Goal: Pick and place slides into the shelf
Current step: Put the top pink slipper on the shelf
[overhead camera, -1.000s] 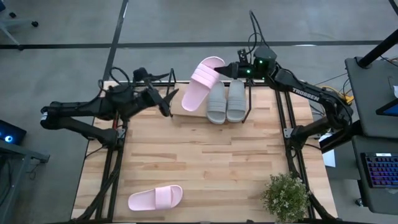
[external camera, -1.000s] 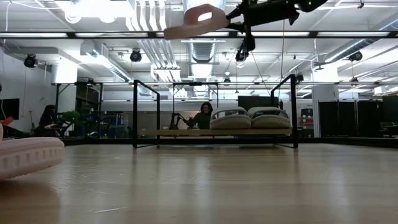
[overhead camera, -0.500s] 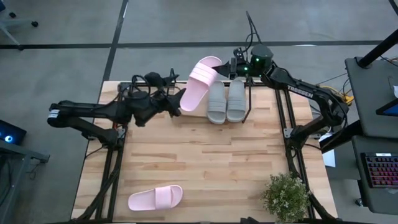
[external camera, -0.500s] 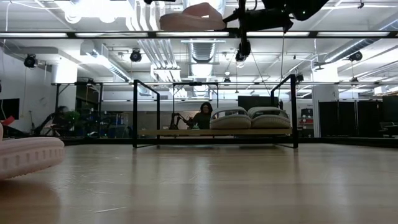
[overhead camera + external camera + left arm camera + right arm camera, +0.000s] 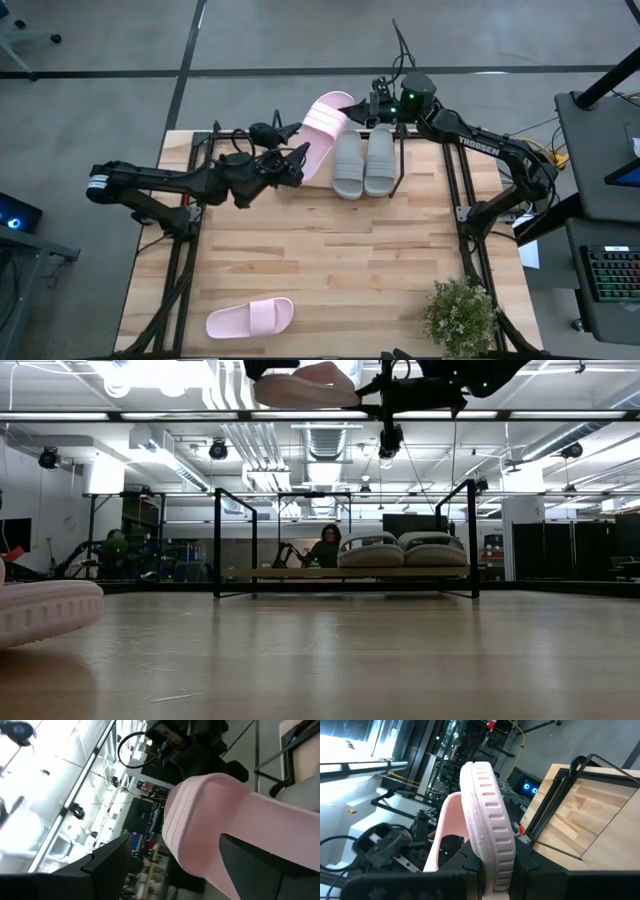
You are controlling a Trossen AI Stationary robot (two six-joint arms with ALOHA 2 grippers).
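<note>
My right gripper [image 5: 366, 108] is shut on a pale pink slide [image 5: 322, 135], held high over the left part of the shelf [image 5: 283, 182]; it also shows at the top of the low view [image 5: 305, 385]. My left gripper [image 5: 297, 160] is open at the slide's near end, one finger on either side of it [image 5: 215, 820]. Two light grey slides [image 5: 363, 162] lie soles down, side by side, on the shelf's wood board [image 5: 300, 573]. The second pink slide [image 5: 250, 317] lies on the tabletop near the front left. My right gripper pinches the pink slide's far end [image 5: 487, 862] between its two fingers, one on the ridged sole side and one on the foot side. The fingers come level from the table's right. The slide is lifted clear of the shelf, about level. My left gripper: I cannot tell whether a finger [image 5: 260, 857] touches the slide.
The shelf's thin black uprights [image 5: 217, 540] stand around the board. A potted plant [image 5: 460, 315] stands at the table's front right corner. A person [image 5: 325, 545] sits in the room beyond the table.
My left gripper has moved toward the table's right, up to the near end of the held pink slide. The slide, tilted a second ago, now hangs about level in my right gripper, which has stayed shut on it over the shelf.
</note>
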